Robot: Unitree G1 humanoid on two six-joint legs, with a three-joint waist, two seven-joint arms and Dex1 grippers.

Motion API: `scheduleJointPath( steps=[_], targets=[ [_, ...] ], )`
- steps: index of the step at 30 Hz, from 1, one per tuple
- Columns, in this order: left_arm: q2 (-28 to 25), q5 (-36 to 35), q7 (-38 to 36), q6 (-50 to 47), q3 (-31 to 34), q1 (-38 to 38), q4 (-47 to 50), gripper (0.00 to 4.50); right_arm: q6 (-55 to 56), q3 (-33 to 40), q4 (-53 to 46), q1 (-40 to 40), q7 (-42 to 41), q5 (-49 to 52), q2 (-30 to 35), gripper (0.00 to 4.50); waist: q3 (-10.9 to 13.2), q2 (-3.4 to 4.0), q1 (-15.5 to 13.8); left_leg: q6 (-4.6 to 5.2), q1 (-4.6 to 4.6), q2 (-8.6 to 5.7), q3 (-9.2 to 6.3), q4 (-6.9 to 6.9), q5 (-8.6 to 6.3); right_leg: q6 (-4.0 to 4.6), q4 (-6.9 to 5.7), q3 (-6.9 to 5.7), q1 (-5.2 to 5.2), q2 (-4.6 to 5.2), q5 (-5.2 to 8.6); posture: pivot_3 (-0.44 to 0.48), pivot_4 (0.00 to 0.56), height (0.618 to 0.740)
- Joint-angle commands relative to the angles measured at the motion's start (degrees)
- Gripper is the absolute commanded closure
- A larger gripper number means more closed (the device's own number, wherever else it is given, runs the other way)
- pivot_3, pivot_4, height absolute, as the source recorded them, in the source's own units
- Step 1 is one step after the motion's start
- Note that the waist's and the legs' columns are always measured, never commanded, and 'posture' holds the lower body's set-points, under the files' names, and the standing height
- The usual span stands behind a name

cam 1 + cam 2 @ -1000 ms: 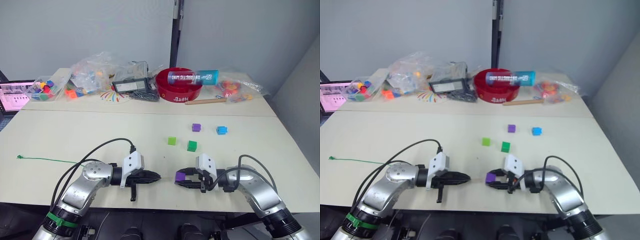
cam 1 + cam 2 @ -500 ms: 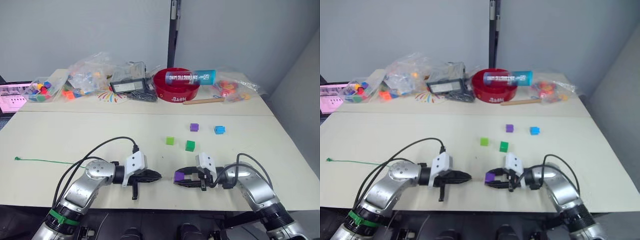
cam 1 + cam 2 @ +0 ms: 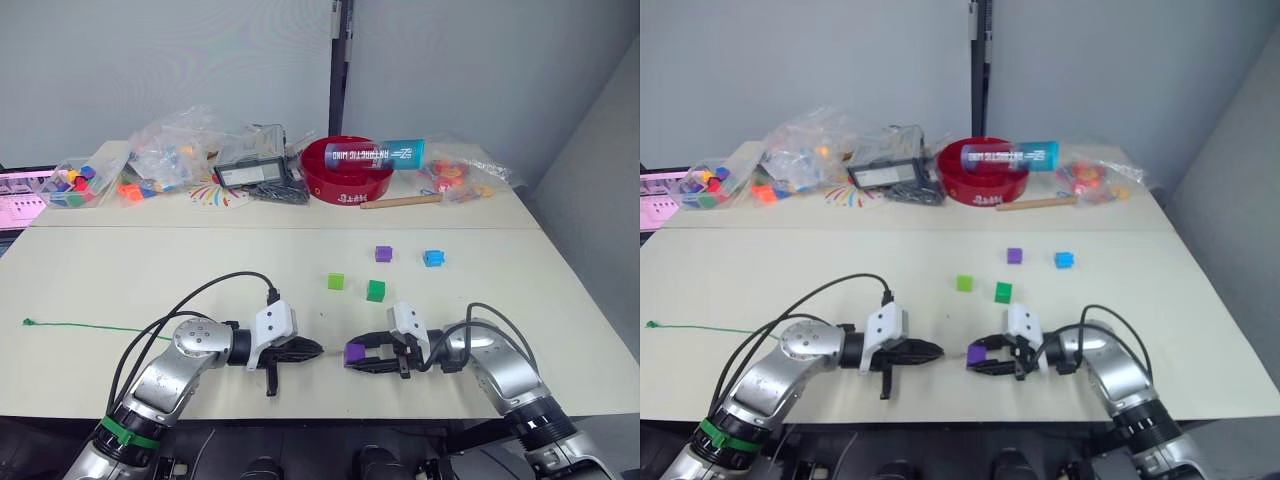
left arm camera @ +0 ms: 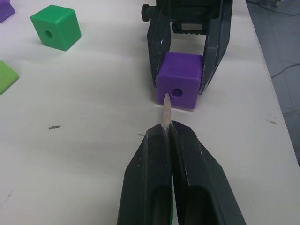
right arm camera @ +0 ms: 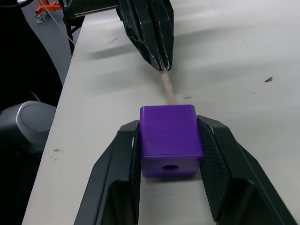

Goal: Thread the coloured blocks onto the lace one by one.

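Note:
My right gripper (image 3: 352, 358) is shut on a purple cube (image 5: 169, 139) just above the table's front edge, its hole facing my left gripper. My left gripper (image 4: 165, 127) is shut on the lace's pale stiff tip (image 4: 166, 107), which touches the cube's face right beside the hole (image 4: 176, 92). The green lace (image 3: 80, 325) trails left across the table. Further back lie a light green cube (image 3: 336, 282), a darker green cube (image 3: 376, 290), a second purple cube (image 3: 383, 254) and a sky blue cube (image 3: 433, 258).
At the table's back stand a red bowl (image 3: 352, 170) with a blue tube (image 3: 378, 154) across it, plastic bags of toys (image 3: 180, 150), a box of coloured pieces (image 3: 75, 183) and a wooden stick (image 3: 403, 201). A pink screen (image 3: 15, 195) is at far left.
The two grippers have drawn closer together, so the lace tip now meets the purple cube. The camera has shifted slightly.

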State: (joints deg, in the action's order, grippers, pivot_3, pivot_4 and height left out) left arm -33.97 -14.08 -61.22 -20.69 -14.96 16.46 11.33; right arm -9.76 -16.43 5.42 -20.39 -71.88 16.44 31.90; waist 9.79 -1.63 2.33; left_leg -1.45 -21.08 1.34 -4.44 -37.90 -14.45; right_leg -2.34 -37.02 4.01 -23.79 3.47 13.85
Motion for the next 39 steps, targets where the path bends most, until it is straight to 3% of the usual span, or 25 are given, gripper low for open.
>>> scheduleJointPath(
  steps=[1,13,19,20,29,39],
  targets=[
    [0.5,0.0,-0.1,-0.2,-0.7,1.3,0.8,4.5,-1.6,-2.6,2.3,1.2,0.5,-3.2,-0.2,3.32,0.0,-0.01,0.0,0.0,0.0,0.0,0.0,0.0,0.0,0.0,0.0,0.0,0.0,0.0,0.0,0.0,0.15,0.731],
    [-0.2,1.9,-0.8,-0.5,-2.8,2.1,1.3,4.5,-2.5,-2.5,2.1,0.6,1.6,-3.7,-1.0,3.32,0.0,-0.01,0.2,0.0,0.05,0.01,0.0,0.0,0.0,0.0,-0.01,0.0,0.05,-0.02,0.0,0.0,0.15,0.731],
    [0.7,2.4,-0.3,0.0,-2.8,2.5,1.4,4.5,-2.9,-2.7,2.1,0.4,1.8,-4.0,-1.3,3.32,0.0,-0.01,0.3,0.01,0.76,0.02,0.02,0.1,-0.02,-0.09,0.17,0.0,0.79,-0.02,0.09,0.0,0.15,0.731],
    [0.9,2.3,-0.2,0.1,-2.8,2.3,1.7,4.5,-3.0,-2.7,1.9,0.6,1.9,-4.1,-1.3,3.32,0.0,-0.01,0.3,0.01,0.77,0.02,0.02,0.1,-0.02,-0.38,0.18,0.0,0.8,-0.02,0.26,0.0,0.15,0.731],
    [3.9,1.8,0.2,-1.6,-3.8,4.5,1.7,4.5,-3.5,-2.9,2.5,-0.1,2.6,-4.8,-2.2,3.32,-0.1,-0.07,0.2,0.01,0.81,0.02,0.02,0.1,-0.02,-0.35,0.17,0.01,0.87,-0.02,0.24,0.0,0.15,0.731],
    [3.7,-0.2,-1.7,-5.6,-4.4,5.3,1.3,4.5,-3.8,-2.1,3.5,-1.8,3.7,-5.3,-3.6,3.32,-0.1,-0.1,1.7,0.07,0.96,0.33,0.03,0.17,-0.06,-0.31,0.22,-0.01,1.28,-0.31,0.36,0.0,0.15,0.731]
  ],
)
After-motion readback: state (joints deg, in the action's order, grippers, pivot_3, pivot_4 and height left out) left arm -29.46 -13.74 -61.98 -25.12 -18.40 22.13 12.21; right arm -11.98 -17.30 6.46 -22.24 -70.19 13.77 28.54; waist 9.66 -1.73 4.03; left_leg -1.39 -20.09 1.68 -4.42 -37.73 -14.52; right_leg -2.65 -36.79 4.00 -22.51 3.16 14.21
